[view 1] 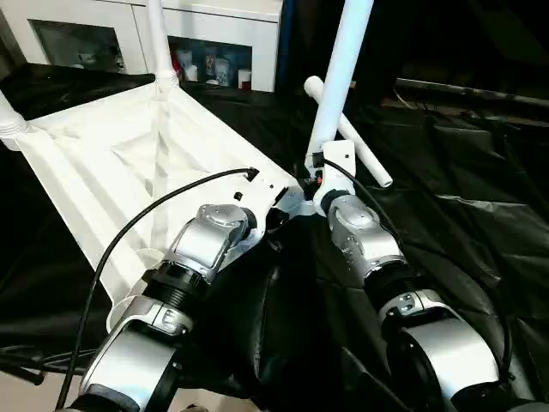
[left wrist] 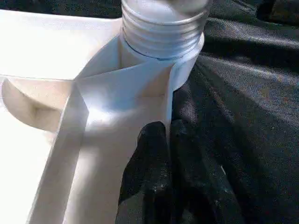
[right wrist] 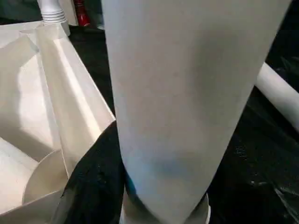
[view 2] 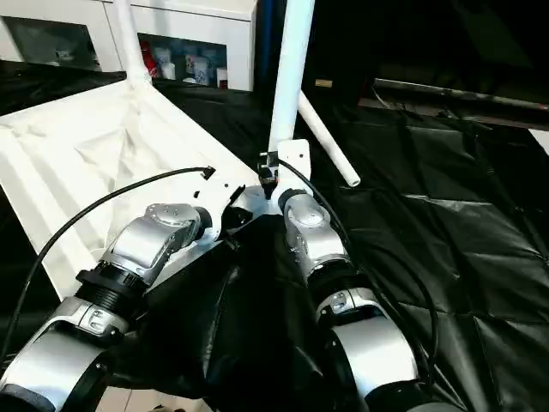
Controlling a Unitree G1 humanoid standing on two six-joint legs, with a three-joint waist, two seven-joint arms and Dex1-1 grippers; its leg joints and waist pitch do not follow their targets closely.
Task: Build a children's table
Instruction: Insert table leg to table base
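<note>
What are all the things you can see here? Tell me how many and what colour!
tabletop: one, white, upside down on the sheet
standing legs: two, white, in the far corner sockets
held leg: one, white, upright at the near corner socket
loose leg: one, white, lying on the sheet behind the held leg
sheet: one, black, spread under everything
cabinet: one, white with glass doors, at the back, small things inside
cables: two, black, one looping over each arm
left hand: one, black fingers, pinching the tabletop's rim
right hand: one, black fingers, gripping the held leg
forearms: two, silver, nearest the camera
</note>
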